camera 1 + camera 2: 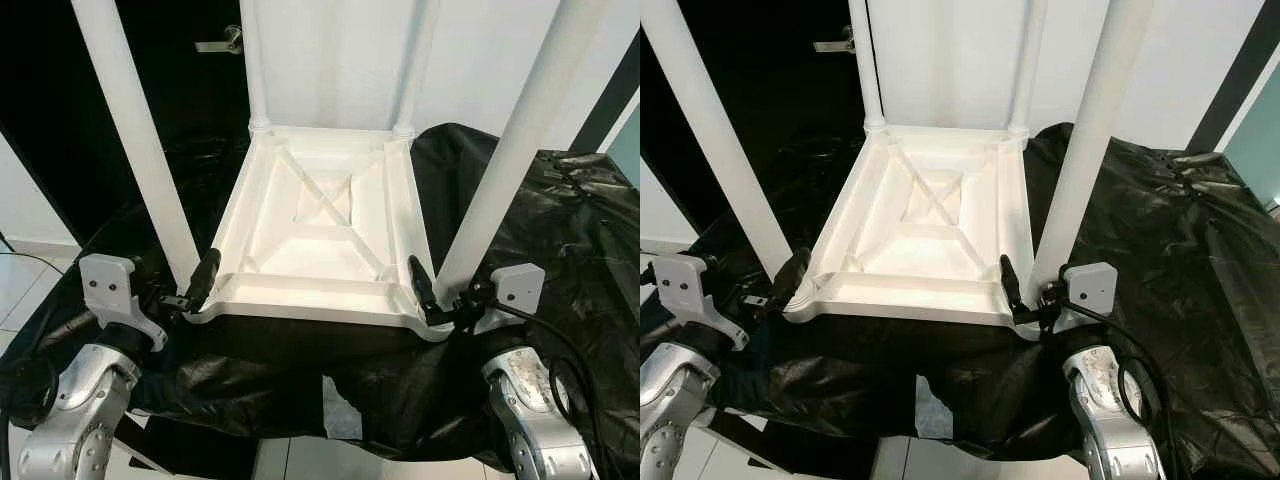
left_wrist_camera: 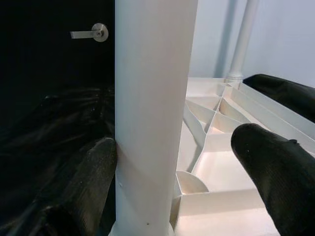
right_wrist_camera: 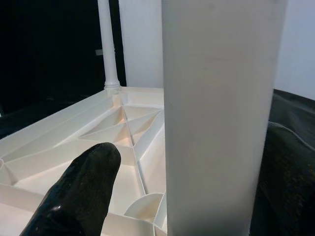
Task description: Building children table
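1. Here the white table top [image 1: 315, 235] lies upside down on a surface draped in black plastic sheet [image 1: 560, 260], ribbed underside up, so that the legs can stand in its corner sockets; all four legs point upward.
2. The left gripper [image 1: 197, 285] sits at the base of the near left leg [image 1: 135, 140]; its fingers [image 2: 81, 189] are spread either side of the leg, one just touching it, the other apart.
3. The right gripper [image 1: 440, 295] likewise straddles the near right leg [image 1: 510, 150], fingers [image 3: 78, 191] parted, probably to steady or twist it home.
4. Both silver forearms reach forward and slightly inward from low down, wrists level with the table's near edge.
5. A door handle [image 1: 222, 42] shows in the dark behind.
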Tool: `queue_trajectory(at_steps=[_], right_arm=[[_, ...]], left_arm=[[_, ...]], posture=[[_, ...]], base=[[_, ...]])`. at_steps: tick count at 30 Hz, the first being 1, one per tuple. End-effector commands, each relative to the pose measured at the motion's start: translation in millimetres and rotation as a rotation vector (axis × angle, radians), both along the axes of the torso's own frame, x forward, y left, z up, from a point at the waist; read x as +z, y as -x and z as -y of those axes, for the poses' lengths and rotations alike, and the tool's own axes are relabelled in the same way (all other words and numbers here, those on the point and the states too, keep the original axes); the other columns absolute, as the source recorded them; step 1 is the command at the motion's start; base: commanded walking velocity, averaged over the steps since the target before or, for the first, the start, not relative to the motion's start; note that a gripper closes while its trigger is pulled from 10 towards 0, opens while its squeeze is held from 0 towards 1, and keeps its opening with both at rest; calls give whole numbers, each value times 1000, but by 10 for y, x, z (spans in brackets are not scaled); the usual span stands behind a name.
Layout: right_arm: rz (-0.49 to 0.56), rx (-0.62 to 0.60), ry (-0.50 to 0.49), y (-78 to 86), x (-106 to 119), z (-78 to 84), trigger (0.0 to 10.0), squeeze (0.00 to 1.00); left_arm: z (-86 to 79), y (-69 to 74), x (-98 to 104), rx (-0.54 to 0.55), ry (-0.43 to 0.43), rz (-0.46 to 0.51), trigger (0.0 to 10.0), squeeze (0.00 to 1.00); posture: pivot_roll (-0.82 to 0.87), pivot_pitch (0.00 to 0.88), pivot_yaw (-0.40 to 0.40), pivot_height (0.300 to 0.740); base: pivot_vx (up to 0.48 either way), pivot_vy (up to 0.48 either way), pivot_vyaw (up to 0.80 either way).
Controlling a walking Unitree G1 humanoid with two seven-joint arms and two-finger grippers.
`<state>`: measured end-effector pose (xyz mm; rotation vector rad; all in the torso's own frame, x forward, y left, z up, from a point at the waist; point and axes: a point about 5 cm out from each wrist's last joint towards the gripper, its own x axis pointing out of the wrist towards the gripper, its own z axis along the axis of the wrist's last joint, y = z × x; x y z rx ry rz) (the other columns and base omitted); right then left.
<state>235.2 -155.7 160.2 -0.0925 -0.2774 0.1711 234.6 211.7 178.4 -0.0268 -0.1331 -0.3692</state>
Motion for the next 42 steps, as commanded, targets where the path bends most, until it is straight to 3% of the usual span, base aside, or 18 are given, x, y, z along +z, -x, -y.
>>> queue_trajectory(at_steps=[1, 7, 17, 19, 23, 31, 37, 42], right_arm=[[2, -17, -16, 37, -2, 53, 10000, 0], [-9, -66, -21, 144, -42, 123, 10000, 0], [0, -108, -36, 228, -59, 173, 10000, 0], [-27, -52, -25, 347, -113, 144, 10000, 0], [-41, -21, -17, 395, -142, 131, 10000, 0], [-90, 129, 34, 462, -208, 106, 10000, 0], [-145, 262, 58, 535, -282, 38, 10000, 0], [-160, 304, 63, 539, -308, 26, 10000, 0]], left_arm=[[136, 81, -26, -218, -29, -8, 10000, 0], [110, 150, -72, -254, -36, -48, 10000, 0], [70, 145, -97, -241, -42, -59, 10000, 0], [56, 208, -138, -256, -39, -86, 10000, 0], [63, 249, -168, -272, -39, -104, 10000, 0], [239, 461, -241, -465, -28, -180, 10000, 0], [287, 492, -287, -476, -16, -204, 10000, 0], [274, 502, -318, -455, -4, -222, 10000, 0]], posture=[[32, 0, -32, 740], [25, 0, -24, 740], [17, 0, -10, 740], [15, 0, -3, 740], [15, 0, -3, 740], [11, 0, -7, 740], [16, 0, -9, 740], [25, 0, -16, 740]], base=[[0, 0, 0], [0, 0, 0], [0, 0, 0], [0, 0, 0], [0, 0, 0], [0, 0, 0], [0, 0, 0], [0, 0, 0]])
